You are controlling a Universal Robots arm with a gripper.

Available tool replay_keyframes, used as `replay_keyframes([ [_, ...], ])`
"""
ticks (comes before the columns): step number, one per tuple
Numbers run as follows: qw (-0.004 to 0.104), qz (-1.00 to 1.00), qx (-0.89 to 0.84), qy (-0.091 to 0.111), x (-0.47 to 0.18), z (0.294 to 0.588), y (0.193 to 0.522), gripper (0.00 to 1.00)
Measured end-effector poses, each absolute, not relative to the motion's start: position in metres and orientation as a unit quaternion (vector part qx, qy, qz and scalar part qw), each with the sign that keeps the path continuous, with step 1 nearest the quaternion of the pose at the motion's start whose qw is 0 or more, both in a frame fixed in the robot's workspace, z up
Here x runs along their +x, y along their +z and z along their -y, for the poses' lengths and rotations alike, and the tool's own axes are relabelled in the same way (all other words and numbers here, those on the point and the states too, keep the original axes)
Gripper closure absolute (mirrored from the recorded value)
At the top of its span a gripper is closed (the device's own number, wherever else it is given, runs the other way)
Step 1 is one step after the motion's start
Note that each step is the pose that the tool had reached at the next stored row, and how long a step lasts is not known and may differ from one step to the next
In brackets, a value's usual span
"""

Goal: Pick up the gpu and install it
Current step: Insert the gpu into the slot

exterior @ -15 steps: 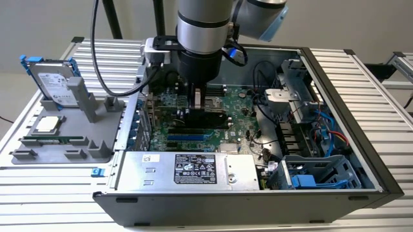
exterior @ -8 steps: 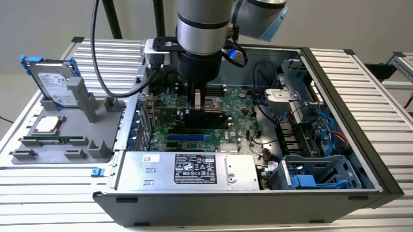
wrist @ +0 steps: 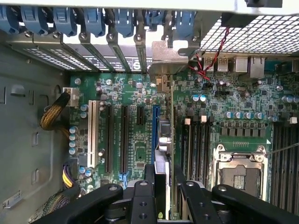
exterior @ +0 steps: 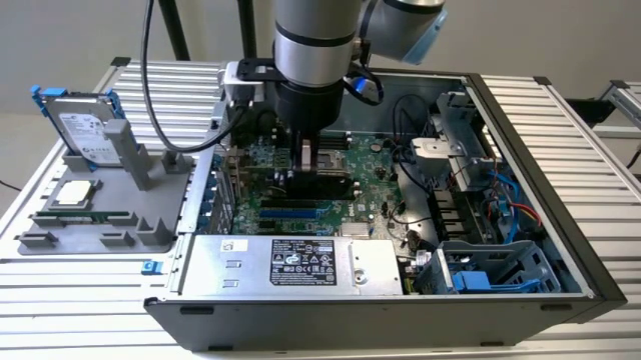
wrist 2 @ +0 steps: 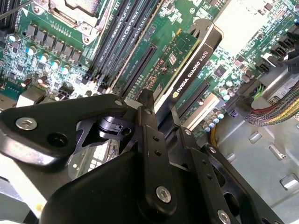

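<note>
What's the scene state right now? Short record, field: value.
gripper: shut on the gpu, down inside the open case
gpu: held on edge over the motherboard, black shroud on one face, green board on the other
seated in a slot: cannot tell
case: open on top, with the arm reaching in from above
outside the case: hard drive in a blue frame, standing on a gray fixture at the exterior view's left

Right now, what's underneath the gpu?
The green motherboard and its long black slots. The gripper holds the gpu edge-down, covering whatever lies directly beneath its lower edge.
</note>
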State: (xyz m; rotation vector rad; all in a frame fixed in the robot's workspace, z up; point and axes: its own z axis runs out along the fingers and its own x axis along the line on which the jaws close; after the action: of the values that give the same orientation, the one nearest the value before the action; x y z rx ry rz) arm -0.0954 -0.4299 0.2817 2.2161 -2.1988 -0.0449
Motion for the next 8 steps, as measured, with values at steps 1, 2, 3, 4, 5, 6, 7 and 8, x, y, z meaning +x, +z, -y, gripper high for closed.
replay_keyframes([
  [1,0.010,0.704,0.710,-0.014,-0.0958,0.4299,0.2814,1.00],
  [2,0.010,0.704,0.710,-0.014,-0.0961,0.4299,0.2810,1.00],
  [3,0.010,0.704,0.710,-0.014,-0.0965,0.4299,0.2807,1.00],
  [4,0.010,0.704,0.710,-0.014,-0.0969,0.4299,0.2804,1.00],
  [5,0.010,0.704,0.710,-0.014,-0.0971,0.4300,0.2801,1.00],
  [6,0.010,0.704,0.710,-0.014,-0.0975,0.4302,0.2798,1.00],
  [7,0.010,0.704,0.710,-0.014,-0.0979,0.4305,0.2793,1.00],
  [8,0.010,0.704,0.710,-0.014,-0.0984,0.4307,0.2789,1.00],
])
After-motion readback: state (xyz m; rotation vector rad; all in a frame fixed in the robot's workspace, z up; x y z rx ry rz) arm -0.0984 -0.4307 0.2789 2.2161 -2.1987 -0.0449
